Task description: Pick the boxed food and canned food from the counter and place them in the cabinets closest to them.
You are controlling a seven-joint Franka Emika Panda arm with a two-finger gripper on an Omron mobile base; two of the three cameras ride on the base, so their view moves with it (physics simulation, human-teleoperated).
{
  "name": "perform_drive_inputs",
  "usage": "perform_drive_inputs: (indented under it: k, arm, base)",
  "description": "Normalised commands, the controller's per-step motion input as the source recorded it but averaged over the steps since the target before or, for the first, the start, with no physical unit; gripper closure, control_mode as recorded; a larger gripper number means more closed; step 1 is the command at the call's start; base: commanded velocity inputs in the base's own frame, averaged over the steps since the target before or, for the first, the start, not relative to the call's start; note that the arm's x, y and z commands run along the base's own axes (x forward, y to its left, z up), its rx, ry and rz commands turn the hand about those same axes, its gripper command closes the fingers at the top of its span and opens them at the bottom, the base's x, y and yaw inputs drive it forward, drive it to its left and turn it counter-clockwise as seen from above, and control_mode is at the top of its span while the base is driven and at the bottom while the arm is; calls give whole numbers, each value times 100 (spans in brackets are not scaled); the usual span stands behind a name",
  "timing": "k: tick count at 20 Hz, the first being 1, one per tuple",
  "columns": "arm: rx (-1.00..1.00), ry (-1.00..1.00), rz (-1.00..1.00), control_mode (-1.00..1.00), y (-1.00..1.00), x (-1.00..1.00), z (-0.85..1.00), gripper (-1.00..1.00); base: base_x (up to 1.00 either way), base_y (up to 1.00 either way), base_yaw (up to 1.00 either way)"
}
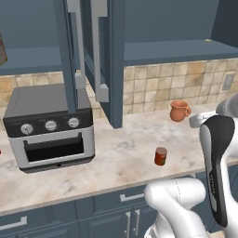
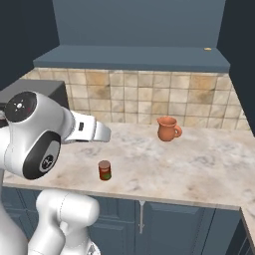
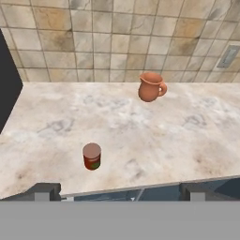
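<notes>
I see the table [image 1: 116, 153], a beige marbled stone top with a light front edge, running along the tiled wall. On it, the toaster oven [image 1: 51, 128] sits at the left end, against the wall as far as I can tell. The canned food [image 1: 161, 156] stands upright near the front edge. The terracotta mug [image 1: 179, 111] stands farther back by the tiles, well apart from the can.

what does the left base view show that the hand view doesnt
Left base view: the toaster oven on the counter and the open cabinets above it.
Hand view: a wall outlet seen large on the tiled backsplash, and the gripper with its jaws open.
Both: the canned food standing near the counter's front edge, and the terracotta mug near the wall.
</notes>
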Motion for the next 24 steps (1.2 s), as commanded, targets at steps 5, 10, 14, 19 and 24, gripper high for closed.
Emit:
perform_drive_inputs:
  k: [5, 10, 14, 19, 24]
  arm:
    - [0, 0, 0, -100, 0, -4, -13, -100]
    - [0, 0, 0, -100, 0, -2, -18, -100]
    - [0, 1, 0, -100, 0, -1, -22, -100]
    - [0, 6, 0, -100, 0, 3, -25, -100]
    - [0, 10, 0, -100, 1, 15, -25, -100]
  base:
    - [0, 0, 0]
    - [0, 0, 0]
    - [0, 0, 0]
    - [0, 0, 0]
    - [0, 0, 0]
